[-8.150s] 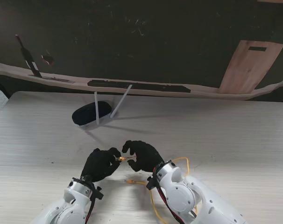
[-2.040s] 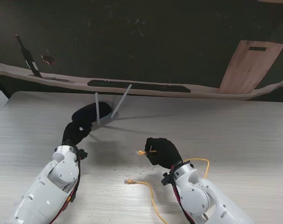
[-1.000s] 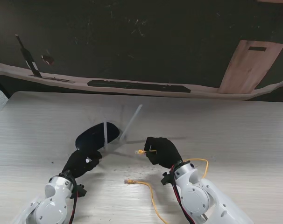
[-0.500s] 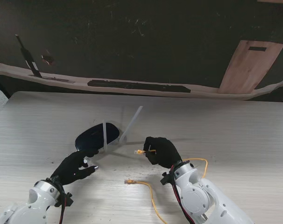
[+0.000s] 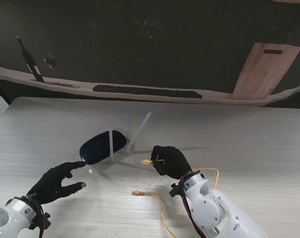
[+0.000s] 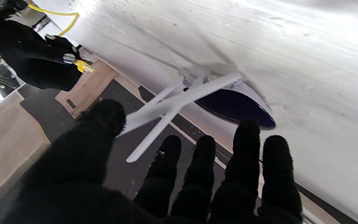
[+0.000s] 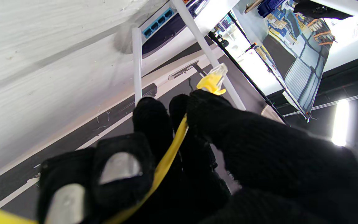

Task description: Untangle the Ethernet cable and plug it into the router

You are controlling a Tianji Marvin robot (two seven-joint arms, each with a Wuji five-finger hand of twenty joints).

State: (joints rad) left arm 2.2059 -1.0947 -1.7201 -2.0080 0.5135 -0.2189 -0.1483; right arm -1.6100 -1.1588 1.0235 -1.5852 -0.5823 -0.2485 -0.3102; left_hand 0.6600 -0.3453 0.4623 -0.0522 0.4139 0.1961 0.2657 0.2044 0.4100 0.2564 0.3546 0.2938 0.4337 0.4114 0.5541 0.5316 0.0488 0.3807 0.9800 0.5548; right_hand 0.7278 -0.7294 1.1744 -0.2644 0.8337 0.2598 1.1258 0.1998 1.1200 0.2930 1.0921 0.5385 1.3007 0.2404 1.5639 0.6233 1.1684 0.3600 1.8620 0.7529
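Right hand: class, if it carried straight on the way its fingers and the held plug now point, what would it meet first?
Most likely the router. The right hand holds the yellow plug aimed left toward the antennas; the right wrist view shows the blue ports ahead. Depth is unclear, so an antenna may come first.

Router [image 5: 101,147]: dark, glossy, oval body lying flat on the surface [image 5: 249,144], left of centre. Two white antennas [image 5: 139,131] rise from its right-hand edge, one near upright, the other tilted away to the right; in the left wrist view they cross [image 6: 179,102]. The right wrist view shows a row of blue ports [image 7: 158,22] on the router's edge.

Ethernet cable [image 5: 160,206]: thin, yellow. One end, with a clear plug [image 5: 146,161], is pinched in the right robot hand [image 5: 171,161], plug pointing left toward the router and apart from it. The other plug [image 5: 136,193] lies loose on the surface, nearer the robot. A loop [image 5: 212,173] shows right of the hand.
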